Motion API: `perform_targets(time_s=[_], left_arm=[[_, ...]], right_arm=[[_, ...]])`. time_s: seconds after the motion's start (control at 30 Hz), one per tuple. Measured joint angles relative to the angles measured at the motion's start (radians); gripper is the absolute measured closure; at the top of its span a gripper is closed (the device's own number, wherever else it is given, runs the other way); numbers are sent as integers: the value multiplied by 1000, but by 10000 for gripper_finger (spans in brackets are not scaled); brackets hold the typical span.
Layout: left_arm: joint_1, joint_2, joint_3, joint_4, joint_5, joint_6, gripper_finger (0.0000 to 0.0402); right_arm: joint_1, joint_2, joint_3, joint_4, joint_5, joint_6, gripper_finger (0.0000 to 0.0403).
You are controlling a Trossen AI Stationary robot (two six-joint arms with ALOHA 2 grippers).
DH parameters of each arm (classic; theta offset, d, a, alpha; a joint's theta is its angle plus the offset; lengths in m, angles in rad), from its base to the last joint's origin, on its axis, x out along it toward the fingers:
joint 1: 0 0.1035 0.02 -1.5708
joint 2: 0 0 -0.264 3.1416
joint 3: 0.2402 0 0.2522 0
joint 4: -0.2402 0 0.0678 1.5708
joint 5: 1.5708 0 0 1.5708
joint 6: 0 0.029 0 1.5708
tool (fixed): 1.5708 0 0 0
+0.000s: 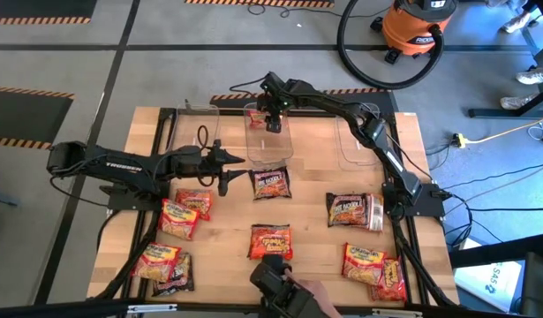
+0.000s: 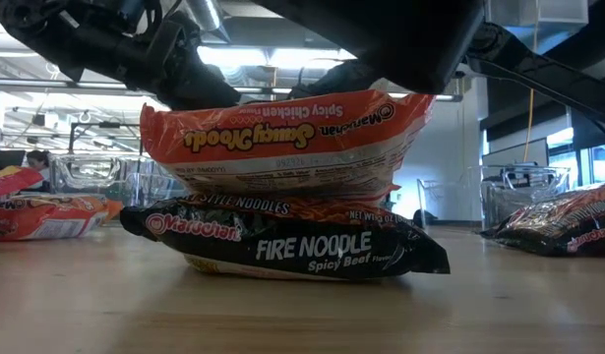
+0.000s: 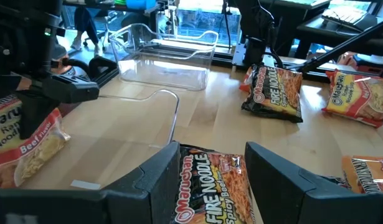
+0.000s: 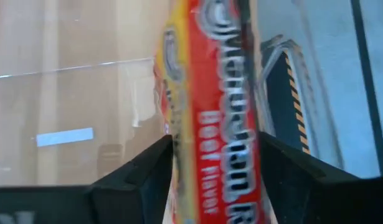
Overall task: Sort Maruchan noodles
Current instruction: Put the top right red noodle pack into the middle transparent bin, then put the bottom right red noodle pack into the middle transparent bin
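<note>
Maruchan noodles lie scattered on the wooden table [image 1: 227, 221]. My right gripper [image 1: 273, 122] reaches over the middle clear tub [image 1: 269, 146] at the far edge. It is open, and a red beef-flavour packet [image 4: 216, 93] stands blurred between its fingers; in the left wrist view this packet [image 3: 23, 146] hangs just under that gripper, at the tub. My left gripper [image 1: 225, 172] is open and nearly level at the table's middle left. Its fingers stand above and to either side of a dark Fire Noodle packet [image 3: 210, 193] lying flat, without touching it. My right gripper has the red packet's edges [image 4: 179, 162] close along both fingers. The fingers slant down from above, along the packet's length. Whether they touch it, I cannot tell. The packet hangs on edge below them over the tub.
Clear tubs stand at the far left [image 1: 196, 124] and far right [image 1: 355, 137]. Packets lie at the left [image 1: 178, 219], near left [image 1: 161, 263], right [image 1: 355, 210] and near right [image 1: 377, 268]. An orange packet [image 2: 282, 133] rests on a black one [image 2: 302, 246] near the front middle.
</note>
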Motion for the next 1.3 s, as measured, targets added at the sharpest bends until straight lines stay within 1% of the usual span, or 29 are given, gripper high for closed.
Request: perform_targets(time_s=[0.1,0.37,0.5,0.77,0.93,1.07,1.2,1.27,1.3], left_arm=[[0,0,0,-1,0,0,225],[0,0,0,-1,0,2,225],[0,0,0,-2,0,7,225],[0,0,0,-1,0,7,225],[0,0,0,-1,0,6,225],[0,0,0,-1,0,0,225],[0,0,0,-1,0,0,225],[0,0,0,-1,0,-6,225],[0,0,0,-1,0,-17,225]], right_arm=[[0,0,6,1,25,0,194],[2,-24,8,17,36,35,194],[6,-26,8,11,86,47,194],[6,-32,8,2,84,51,193],[11,-35,71,-68,67,54,193],[23,-37,166,-184,45,57,193],[51,-115,136,-232,22,58,193],[57,-147,136,-285,9,65,194],[61,-160,136,-302,-15,80,194]])
